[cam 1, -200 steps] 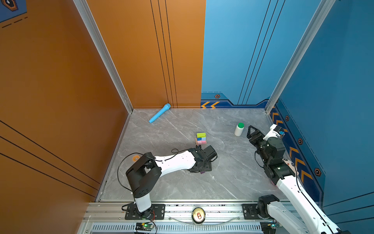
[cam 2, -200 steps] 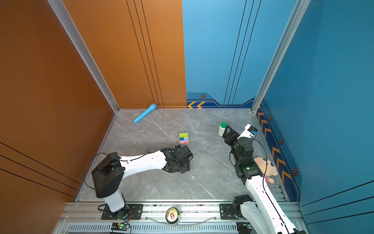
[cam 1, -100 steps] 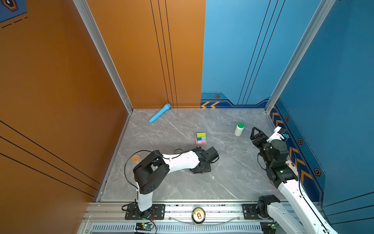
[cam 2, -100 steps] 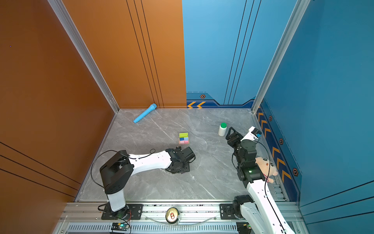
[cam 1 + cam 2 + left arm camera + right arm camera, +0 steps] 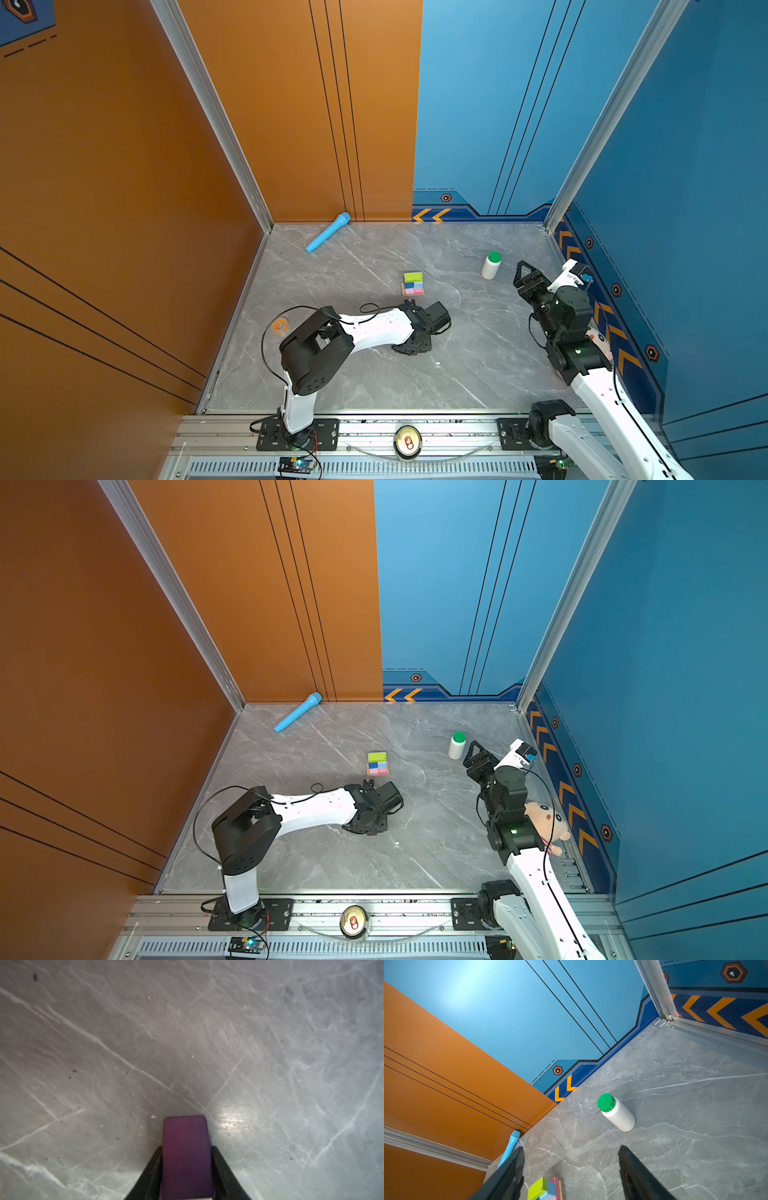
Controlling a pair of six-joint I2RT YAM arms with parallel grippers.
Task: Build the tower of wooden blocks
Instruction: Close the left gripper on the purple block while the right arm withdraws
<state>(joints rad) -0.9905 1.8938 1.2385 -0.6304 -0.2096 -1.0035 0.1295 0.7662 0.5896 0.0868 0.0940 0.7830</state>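
Now that the left gripper has narrowed over the last second, its fingers pinch the dark-purple peaked block down at the grey tabletop, near the tower. The roof piece looks grabbed; what's likely left is lifting it onto the lime-green bar. White bottle unmoved; right gripper stays spread, empty.

No readable lettering, orange chevron arrows on dark-blue wall band, hexagon emblem above
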